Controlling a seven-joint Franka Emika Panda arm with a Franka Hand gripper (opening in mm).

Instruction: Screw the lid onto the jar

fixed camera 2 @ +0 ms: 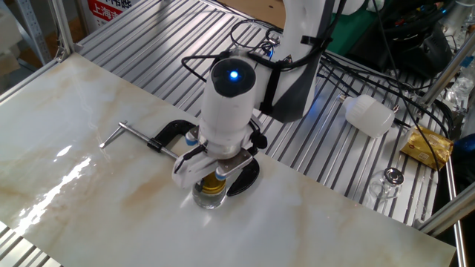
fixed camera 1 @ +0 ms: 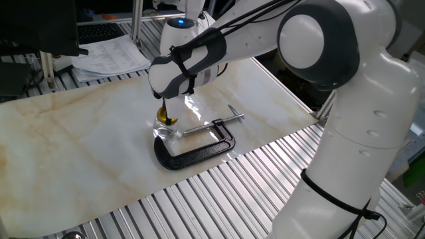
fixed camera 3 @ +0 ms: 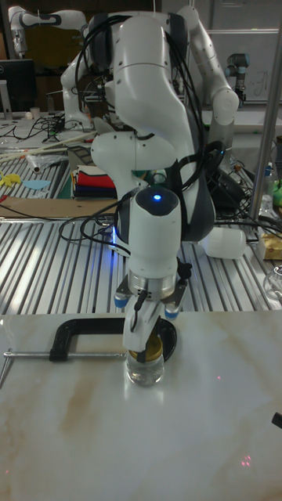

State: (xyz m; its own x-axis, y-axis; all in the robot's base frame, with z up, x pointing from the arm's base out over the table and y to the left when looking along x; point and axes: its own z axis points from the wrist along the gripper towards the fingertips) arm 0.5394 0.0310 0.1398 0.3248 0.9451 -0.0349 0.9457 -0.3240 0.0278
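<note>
A black clamp [fixed camera 1: 199, 145] lies on the marble tabletop [fixed camera 1: 80, 146] near its edge beside the ribbed metal bed, its silver screw [fixed camera 2: 137, 136] pointing toward the jar [fixed camera 2: 208, 196]. The jar stands upright just beside the clamp's pad end, touching or nearly so. The arm reaches straight down over it, wrist vertical, blue light on top. The gripper [fixed camera 3: 147, 342] pinches the yellow lid [fixed camera 2: 215, 182], which sits on the jar's mouth.
</note>
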